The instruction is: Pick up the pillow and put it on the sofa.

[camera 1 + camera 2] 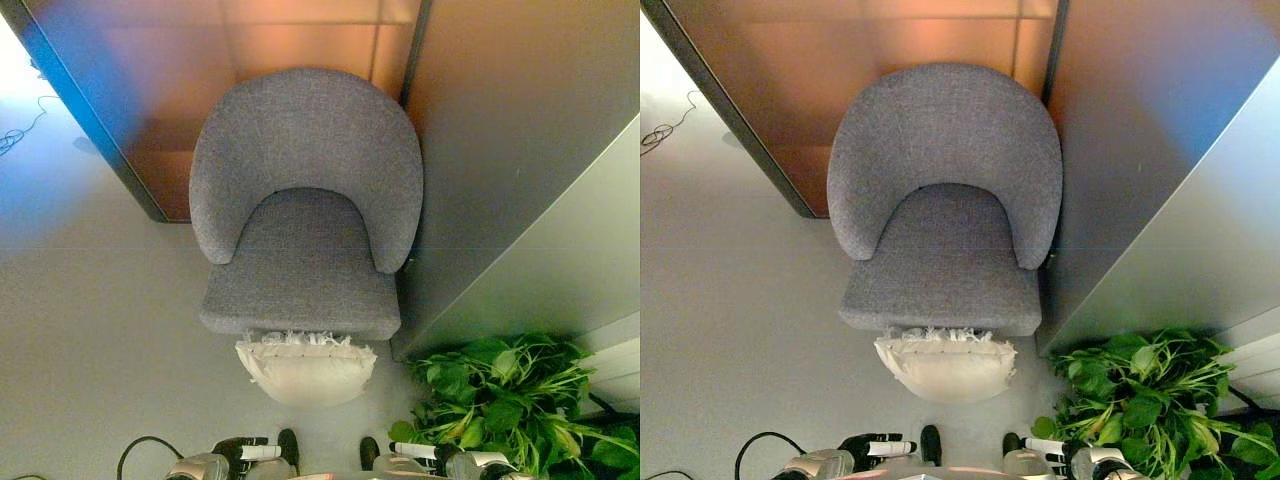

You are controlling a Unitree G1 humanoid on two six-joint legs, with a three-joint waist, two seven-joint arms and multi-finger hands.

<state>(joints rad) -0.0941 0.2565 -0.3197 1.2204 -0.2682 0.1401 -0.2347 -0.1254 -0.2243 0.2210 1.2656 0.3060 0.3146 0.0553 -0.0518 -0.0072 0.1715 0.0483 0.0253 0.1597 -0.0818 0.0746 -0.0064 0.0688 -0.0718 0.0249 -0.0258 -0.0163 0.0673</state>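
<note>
Both dark hands, left hand and right hand, hang low with fingers relaxed, holding nothing. Between them and the grey fabric tub-shaped sofa, a white fringed pillow lies on the floor, touching the seat's front edge.

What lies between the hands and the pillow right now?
Only bare grey floor, in both eye views. The white fringed pillow leans against the grey armchair's front edge; left hand and right hand sit low, short of it.

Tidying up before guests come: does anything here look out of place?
Yes. The white fringed pillow lies on the floor against the front edge of the grey sofa, not on its seat. The potted plant beside it looks fine.
</note>
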